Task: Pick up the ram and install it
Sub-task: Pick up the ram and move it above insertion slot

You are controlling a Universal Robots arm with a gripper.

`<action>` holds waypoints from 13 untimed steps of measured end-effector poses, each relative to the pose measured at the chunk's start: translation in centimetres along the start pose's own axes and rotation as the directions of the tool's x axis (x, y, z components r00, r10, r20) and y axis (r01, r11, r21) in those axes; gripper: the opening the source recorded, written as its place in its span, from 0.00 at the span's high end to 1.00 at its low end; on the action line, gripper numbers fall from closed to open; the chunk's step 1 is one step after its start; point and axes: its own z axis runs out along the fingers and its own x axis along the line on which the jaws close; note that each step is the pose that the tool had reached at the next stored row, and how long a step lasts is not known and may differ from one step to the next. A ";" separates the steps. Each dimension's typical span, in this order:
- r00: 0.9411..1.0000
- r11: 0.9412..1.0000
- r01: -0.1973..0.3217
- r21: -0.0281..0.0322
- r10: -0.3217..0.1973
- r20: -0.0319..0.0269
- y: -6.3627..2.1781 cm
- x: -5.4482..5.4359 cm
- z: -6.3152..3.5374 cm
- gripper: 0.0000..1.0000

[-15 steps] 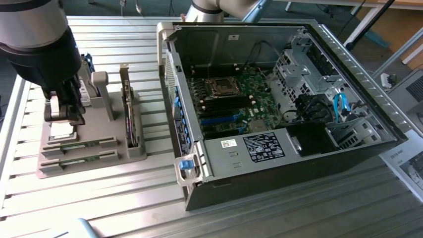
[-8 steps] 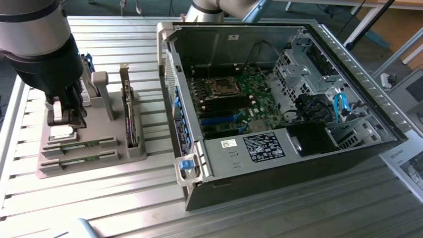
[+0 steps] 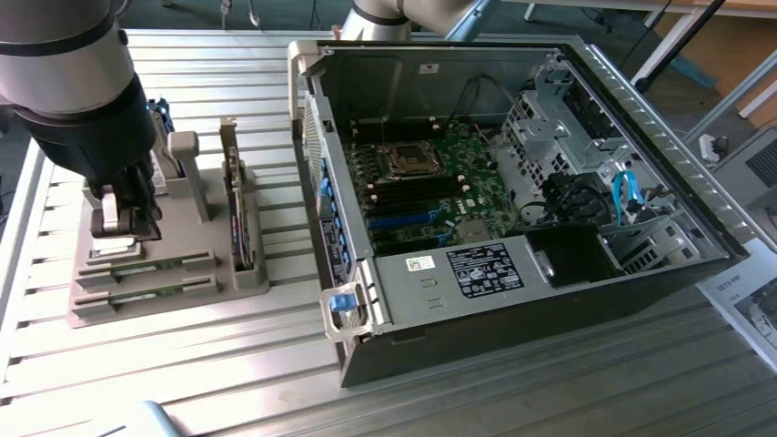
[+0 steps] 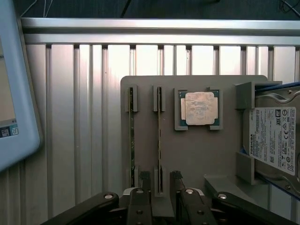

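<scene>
Gripper: the gripper [image 4: 161, 182] is found partly open, its jaws still above the ram [image 4: 159, 140] and not closed on it.
Ram: it is seated on edge in a slot of the grey holder tray [image 4: 197, 154], with a second stick [image 4: 131, 140] in the neighbouring slot.
Tray location: it is set to the exterior view's left of the open computer case [image 3: 631, 100].
Done: the gripper is positioned over the ram.
Outstanding: grasp, lift and installation on the motherboard [image 3: 449, 182] are judged not yet made.

Ribbed shiny metal table [image 4: 65, 122], matt plastic tray [image 4: 197, 159]
</scene>
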 end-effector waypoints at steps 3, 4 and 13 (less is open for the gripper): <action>1.000 1.000 0.000 0.000 0.000 0.000 0.00 0.0 0.03 0.70; 1.000 1.000 0.000 0.000 0.000 0.000 0.00 0.1 0.04 0.70; 1.000 1.000 0.000 0.000 0.000 0.000 0.01 0.9 0.07 0.70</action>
